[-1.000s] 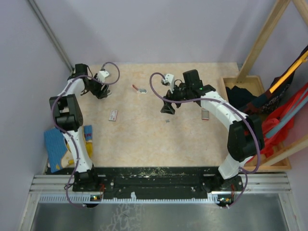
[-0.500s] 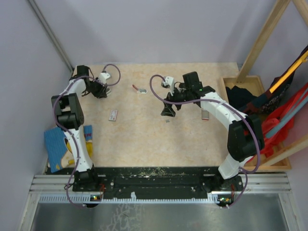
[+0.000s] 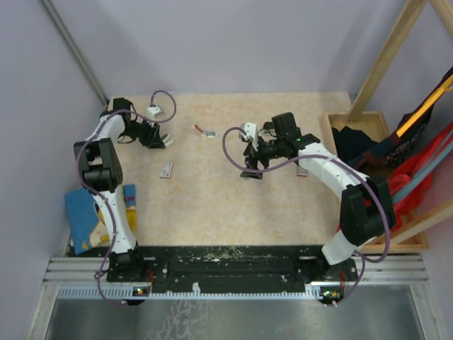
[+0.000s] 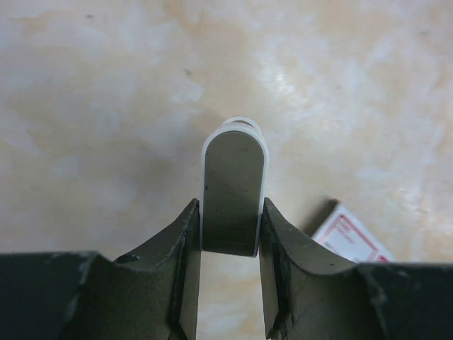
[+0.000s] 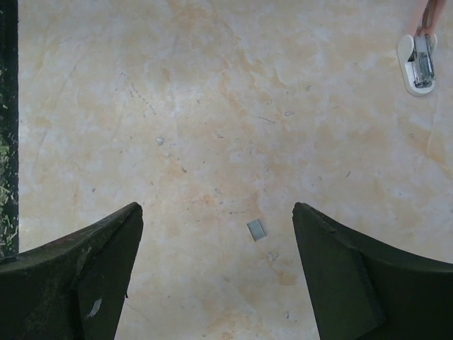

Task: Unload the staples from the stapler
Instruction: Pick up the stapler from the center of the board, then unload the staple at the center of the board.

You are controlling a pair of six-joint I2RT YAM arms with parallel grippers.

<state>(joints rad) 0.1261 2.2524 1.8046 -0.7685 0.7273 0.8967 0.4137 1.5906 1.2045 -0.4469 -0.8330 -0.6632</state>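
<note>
Over on the left, the jaws have closed in on the stapler (image 4: 233, 188). One finger (image 4: 185, 244) presses on each flank, and its rounded grey end with a pale rim pokes out past the tips. From above, that grip sits toward the far-left corner of the worktop (image 3: 212, 212), though whether the stapler is touching the surface, I can't tell. A white-and-red tag (image 3: 166, 168) lies near it, on the side toward the near edge. On the right, the jaws are spread wide with nothing between them, hovering over the middle of the worktop. One tiny grey staple strip (image 5: 255, 229) lies flat on the surface below the gap, a little closer to one finger. A small silvery clip with a red tail (image 5: 416, 62) rests nearer the far edge, well apart from both.
</note>
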